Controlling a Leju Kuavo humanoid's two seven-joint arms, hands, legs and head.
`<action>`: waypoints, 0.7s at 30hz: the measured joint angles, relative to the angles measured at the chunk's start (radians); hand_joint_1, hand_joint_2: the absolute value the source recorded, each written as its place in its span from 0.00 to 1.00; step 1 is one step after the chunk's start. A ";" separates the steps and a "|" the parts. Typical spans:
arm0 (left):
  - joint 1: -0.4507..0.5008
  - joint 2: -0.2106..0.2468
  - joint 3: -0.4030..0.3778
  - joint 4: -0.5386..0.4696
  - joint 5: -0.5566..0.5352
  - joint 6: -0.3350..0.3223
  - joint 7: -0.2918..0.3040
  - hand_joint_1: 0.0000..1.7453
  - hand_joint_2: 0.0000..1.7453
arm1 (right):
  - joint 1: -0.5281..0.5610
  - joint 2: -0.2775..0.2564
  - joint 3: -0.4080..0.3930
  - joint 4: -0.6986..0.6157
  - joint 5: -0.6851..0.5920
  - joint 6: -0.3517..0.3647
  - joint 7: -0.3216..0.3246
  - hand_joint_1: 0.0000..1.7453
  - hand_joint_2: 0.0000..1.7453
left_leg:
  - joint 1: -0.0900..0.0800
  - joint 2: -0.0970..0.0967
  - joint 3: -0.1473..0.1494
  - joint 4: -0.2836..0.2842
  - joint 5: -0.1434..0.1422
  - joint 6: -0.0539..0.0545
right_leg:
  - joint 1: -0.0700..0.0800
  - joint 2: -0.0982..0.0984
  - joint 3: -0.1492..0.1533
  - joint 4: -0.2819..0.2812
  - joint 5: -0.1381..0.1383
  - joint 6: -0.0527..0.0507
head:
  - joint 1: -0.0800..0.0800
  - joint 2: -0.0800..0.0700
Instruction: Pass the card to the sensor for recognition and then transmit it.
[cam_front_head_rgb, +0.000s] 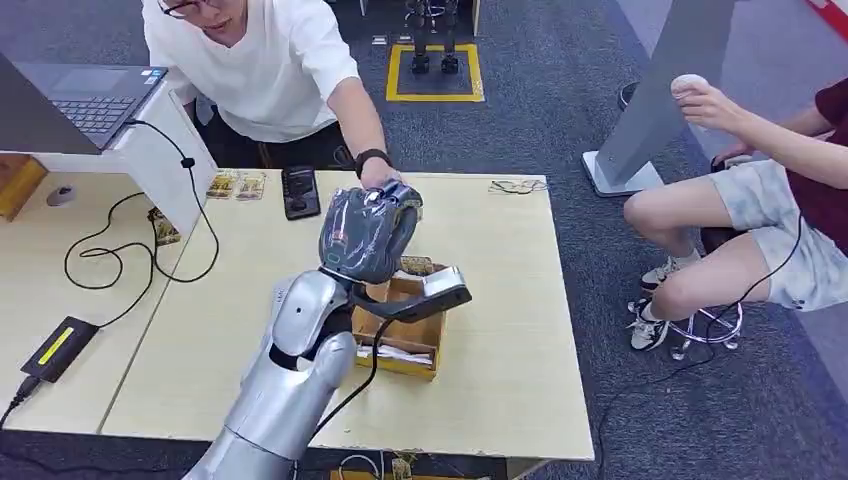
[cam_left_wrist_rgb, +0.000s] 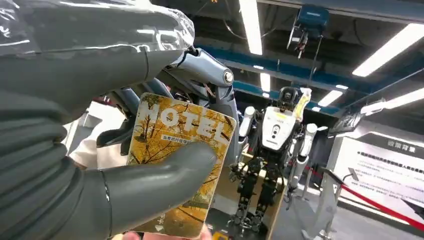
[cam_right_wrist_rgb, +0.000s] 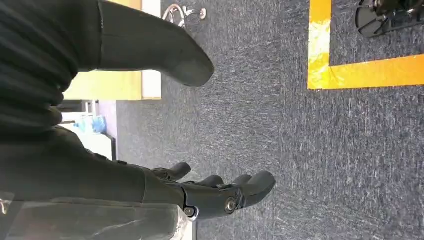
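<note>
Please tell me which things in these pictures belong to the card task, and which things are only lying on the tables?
Belonging to the job:
- hotel card, held in the left hand
- person's hand reaching to the left hand

Only lying about:
- laptop
- black phone
- spare cards
- black cable
- black device with yellow stripe

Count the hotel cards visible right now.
At least 4: one hotel card in the left robot hand; two cards on the table's far edge beside the black device; one by the laptop stand. Others may be hidden.

Robotics lab; humanoid robot (cam_left_wrist_rgb: 272, 150) on display, laptop (cam_front_head_rgb: 85, 100), floor markings (cam_front_head_rgb: 435, 72).
</note>
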 joint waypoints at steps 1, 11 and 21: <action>-0.001 -0.006 0.005 0.003 0.000 -0.002 0.000 1.00 1.00 | 0.000 -0.002 0.002 0.004 0.000 -0.002 0.000 0.00 1.00 | 0.000 0.000 0.000 0.000 0.000 0.000 | 0.000 0.000 0.000 0.000 0.000 0.000 | 0.000 0.000; -0.020 -0.032 0.024 0.033 -0.018 -0.011 0.034 1.00 1.00 | 0.000 -0.008 0.007 0.009 -0.001 -0.002 0.001 0.00 1.00 | 0.000 0.000 0.000 0.000 0.000 0.000 | 0.000 0.000 0.000 0.000 0.000 0.000 | 0.000 0.000; -0.045 -0.041 0.043 0.084 -0.038 -0.005 0.058 1.00 1.00 | 0.000 -0.008 0.007 -0.001 -0.002 0.003 0.003 0.00 1.00 | 0.000 0.000 0.000 0.000 0.000 0.000 | 0.000 0.000 0.000 0.000 0.000 0.000 | 0.000 0.000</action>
